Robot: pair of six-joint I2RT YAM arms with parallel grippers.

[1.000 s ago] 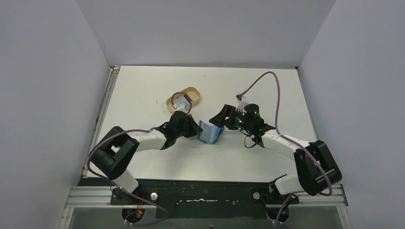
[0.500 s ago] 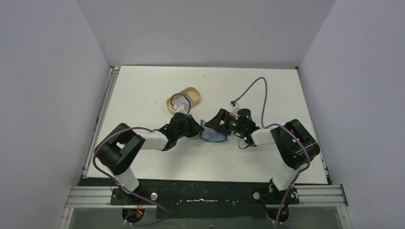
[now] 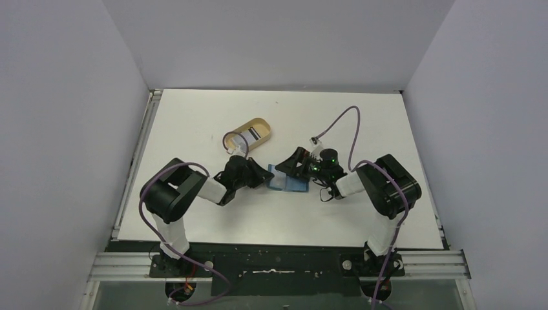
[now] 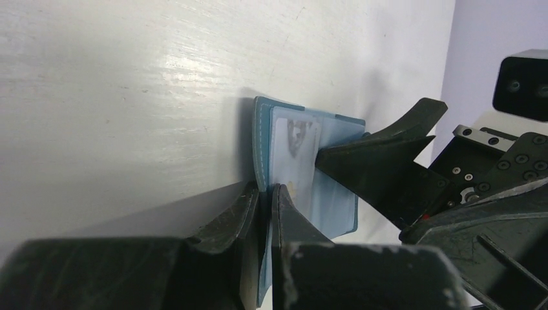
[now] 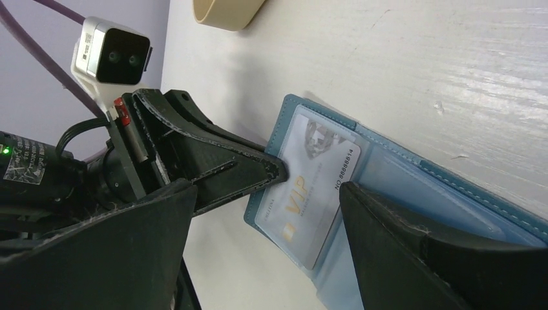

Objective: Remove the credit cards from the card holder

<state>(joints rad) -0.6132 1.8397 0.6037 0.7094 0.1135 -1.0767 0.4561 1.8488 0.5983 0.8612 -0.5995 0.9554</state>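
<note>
The teal card holder [image 3: 289, 185] lies open on the table between my two grippers. My left gripper [image 3: 266, 175] is shut on its left edge, and the left wrist view shows its jaws [image 4: 263, 191] pinching the teal cover [image 4: 262, 135]. A whitish credit card [image 5: 311, 186] with gold "VIP" lettering sits in the left inner pocket of the card holder [image 5: 413, 184]. My right gripper [image 5: 268, 194] is open and straddles that card, with one finger [image 4: 368, 158] touching the holder's inside. Its fingertips reach left of the fold in the top view [image 3: 292, 165].
An oval tan tray [image 3: 240, 133] stands behind the left gripper, with a whitish dark-striped card [image 3: 258, 134] inside; its rim shows in the right wrist view [image 5: 226, 13]. Purple cables loop over both arms. The table's left edge has a metal rail [image 3: 139, 161].
The card holder has come down from a half-folded, lifted pose to lie open and flat on the table. Both arms dropped lower and closer together, and the left arm uncovered the tray.
</note>
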